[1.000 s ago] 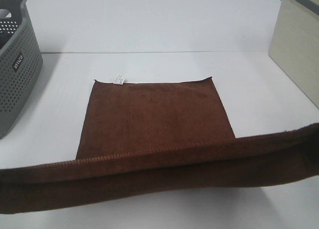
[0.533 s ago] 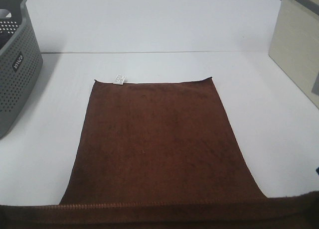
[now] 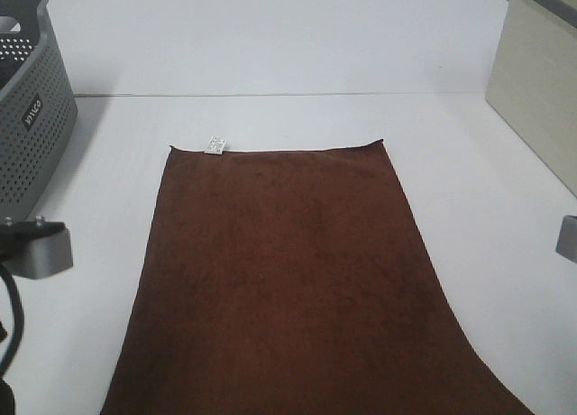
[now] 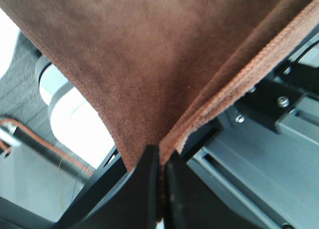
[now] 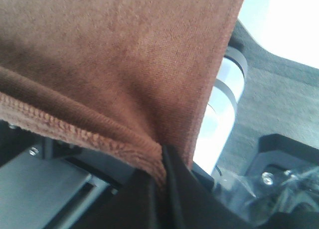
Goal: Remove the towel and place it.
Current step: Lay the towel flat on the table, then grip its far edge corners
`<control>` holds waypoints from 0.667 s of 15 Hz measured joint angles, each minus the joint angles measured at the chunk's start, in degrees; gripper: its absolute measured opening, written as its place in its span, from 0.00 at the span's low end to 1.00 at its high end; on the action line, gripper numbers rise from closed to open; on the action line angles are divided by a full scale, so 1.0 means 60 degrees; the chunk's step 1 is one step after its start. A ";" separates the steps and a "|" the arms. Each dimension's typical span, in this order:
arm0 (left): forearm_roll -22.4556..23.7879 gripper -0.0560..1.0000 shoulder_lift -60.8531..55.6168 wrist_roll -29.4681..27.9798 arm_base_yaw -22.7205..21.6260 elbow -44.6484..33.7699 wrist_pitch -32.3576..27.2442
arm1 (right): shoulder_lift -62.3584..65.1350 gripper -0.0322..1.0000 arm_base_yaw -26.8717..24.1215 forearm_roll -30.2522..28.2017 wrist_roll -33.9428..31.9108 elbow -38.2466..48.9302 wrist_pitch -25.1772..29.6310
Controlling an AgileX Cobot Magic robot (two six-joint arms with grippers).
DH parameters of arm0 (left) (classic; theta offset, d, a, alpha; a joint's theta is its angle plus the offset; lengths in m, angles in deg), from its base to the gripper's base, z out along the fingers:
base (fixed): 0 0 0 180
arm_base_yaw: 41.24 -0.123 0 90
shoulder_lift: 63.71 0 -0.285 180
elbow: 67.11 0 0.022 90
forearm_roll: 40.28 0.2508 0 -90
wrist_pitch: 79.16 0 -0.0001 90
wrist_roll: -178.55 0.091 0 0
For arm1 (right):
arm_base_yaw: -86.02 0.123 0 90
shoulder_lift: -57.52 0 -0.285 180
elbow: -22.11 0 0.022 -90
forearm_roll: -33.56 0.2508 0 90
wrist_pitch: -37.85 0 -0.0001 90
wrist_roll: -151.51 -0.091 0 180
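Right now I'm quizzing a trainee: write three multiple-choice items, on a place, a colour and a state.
1. Where is the grey basket in the high view? A left edge B centre C right edge
2. What colour is the towel? A blue B reddish brown C white
3. How do the jaws of the left gripper stand? A wide open B shut on the towel's corner C shut on nothing
Answers: A, it stands at the left edge; B, brown throughout; B, the wrist view shows cloth pinched between them.
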 joint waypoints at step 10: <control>-0.0124 0.05 0.2359 -0.0697 0.1881 0.0401 0.0869 | -0.2760 0.07 -0.0019 0.1175 0.1442 0.0191 -0.0964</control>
